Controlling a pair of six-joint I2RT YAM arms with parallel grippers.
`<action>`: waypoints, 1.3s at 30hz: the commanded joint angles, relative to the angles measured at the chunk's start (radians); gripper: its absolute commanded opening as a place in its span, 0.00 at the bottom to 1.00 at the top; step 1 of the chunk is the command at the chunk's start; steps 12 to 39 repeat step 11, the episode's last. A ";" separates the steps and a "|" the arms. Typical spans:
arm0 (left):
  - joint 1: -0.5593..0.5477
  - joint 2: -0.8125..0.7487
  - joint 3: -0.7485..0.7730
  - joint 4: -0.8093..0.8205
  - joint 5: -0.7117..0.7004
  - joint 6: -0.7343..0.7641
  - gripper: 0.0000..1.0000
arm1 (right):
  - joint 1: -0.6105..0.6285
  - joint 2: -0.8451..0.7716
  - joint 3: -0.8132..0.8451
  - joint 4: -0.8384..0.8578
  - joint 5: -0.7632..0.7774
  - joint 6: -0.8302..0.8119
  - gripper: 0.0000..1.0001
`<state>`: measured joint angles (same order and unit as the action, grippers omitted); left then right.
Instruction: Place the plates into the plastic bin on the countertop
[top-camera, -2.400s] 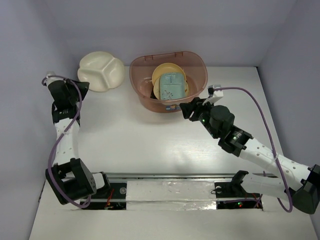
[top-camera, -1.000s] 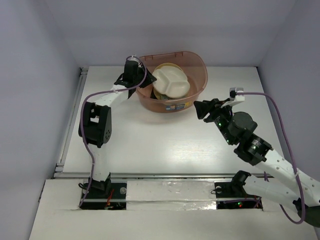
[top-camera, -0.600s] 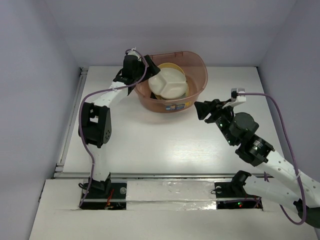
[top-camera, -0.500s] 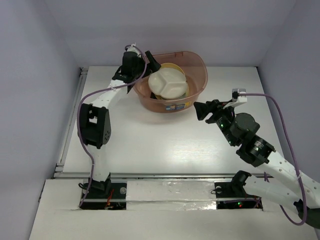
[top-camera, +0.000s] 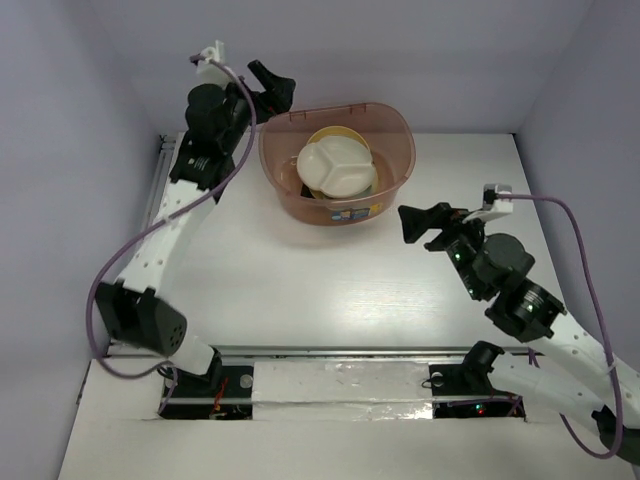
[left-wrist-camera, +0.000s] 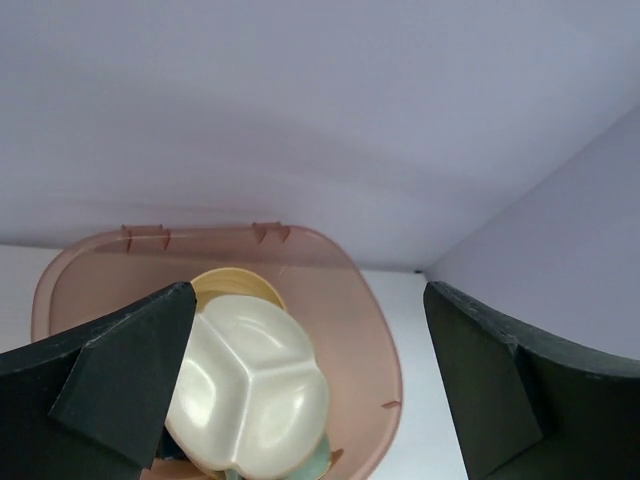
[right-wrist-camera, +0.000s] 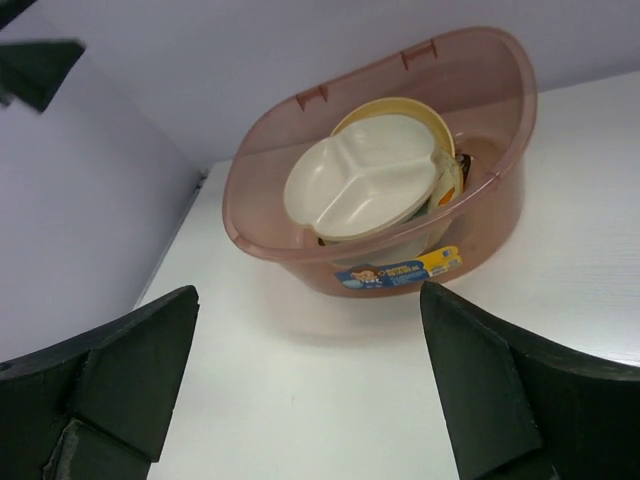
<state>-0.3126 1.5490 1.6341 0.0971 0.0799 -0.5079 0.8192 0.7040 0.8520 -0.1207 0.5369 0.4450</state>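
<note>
The plastic bin (top-camera: 290, 185) stands at the back of the countertop (top-camera: 300, 280). Inside it the cream divided plate (top-camera: 337, 168) lies tilted on top of a stack, with an orange-tan round plate (top-camera: 338, 134) behind it and a mint-green edge (left-wrist-camera: 318, 462) under it. The other plates are hidden. My left gripper (top-camera: 262, 90) hangs open and empty above the bin's back-left corner. In the left wrist view the left gripper (left-wrist-camera: 308, 295) looks down on the cream plate (left-wrist-camera: 250, 385). My right gripper (top-camera: 425, 225) stands open and empty to the right of the bin, facing its wall (right-wrist-camera: 290, 255).
A blue and yellow label (right-wrist-camera: 400, 270) is stuck on the bin's near side. A metal rail (top-camera: 160, 165) runs along the countertop's left edge. Grey walls close in the back and both sides.
The left gripper opened, let the cream divided plate rest in the bin, and rose up and back to the left. The right gripper opened wider and drew slightly right.
</note>
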 joint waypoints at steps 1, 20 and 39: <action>-0.003 -0.183 -0.159 0.024 -0.011 -0.041 0.99 | -0.005 -0.070 0.032 -0.011 0.098 0.023 0.98; -0.003 -0.737 -0.746 0.041 -0.057 -0.043 0.99 | -0.005 -0.250 -0.034 -0.062 0.256 0.043 1.00; -0.003 -0.737 -0.746 0.041 -0.057 -0.043 0.99 | -0.005 -0.250 -0.034 -0.062 0.256 0.043 1.00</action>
